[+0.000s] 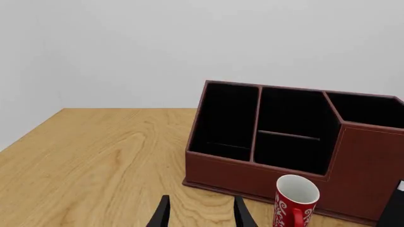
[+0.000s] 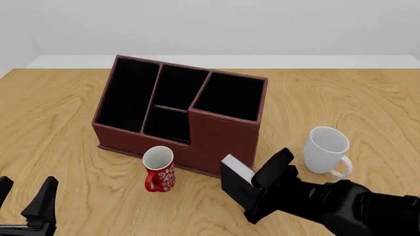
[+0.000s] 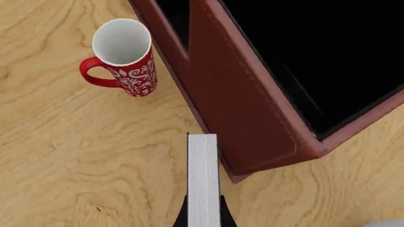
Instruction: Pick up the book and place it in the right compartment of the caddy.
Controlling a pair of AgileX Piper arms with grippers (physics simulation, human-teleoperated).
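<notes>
The black book with white page edges is clamped in my right gripper, just in front of the caddy's right front corner. In the right wrist view its page edge runs out from between the fingers. The reddish-brown caddy stands mid-table, and its right compartment is open and black inside. My left gripper is open and empty at the near left. It faces the caddy, and a dark sliver of the book shows at that view's edge.
A red patterned mug stands upright before the caddy's front, left of the book, and also shows in both wrist views. A white mug stands to the caddy's right. The wooden table ends at a white wall.
</notes>
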